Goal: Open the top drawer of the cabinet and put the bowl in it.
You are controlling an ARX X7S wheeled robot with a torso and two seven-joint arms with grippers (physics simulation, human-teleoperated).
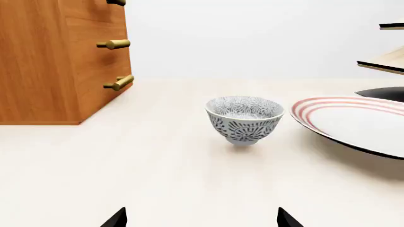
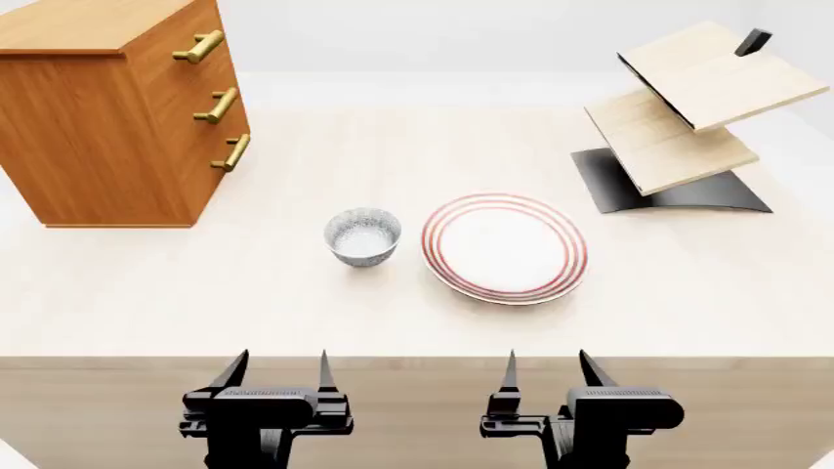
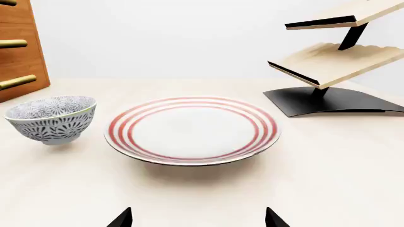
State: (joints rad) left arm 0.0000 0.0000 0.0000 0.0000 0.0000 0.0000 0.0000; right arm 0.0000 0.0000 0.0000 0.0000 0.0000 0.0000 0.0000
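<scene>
The orange-brown cabinet stands at the table's back left, all three drawers shut. Its top drawer carries a brass bar handle. The small speckled bowl rests upright on the table between the cabinet and the plate; it also shows in the wrist views as the bowl and the bowl. My left gripper hangs open at the table's near edge, well short of the bowl. My right gripper is open too, in front of the plate. Both hold nothing.
A large white plate with red rings lies right of the bowl. A pale tilted wooden shelf rack on a black stand occupies the back right. The table's front edge runs just ahead of both grippers.
</scene>
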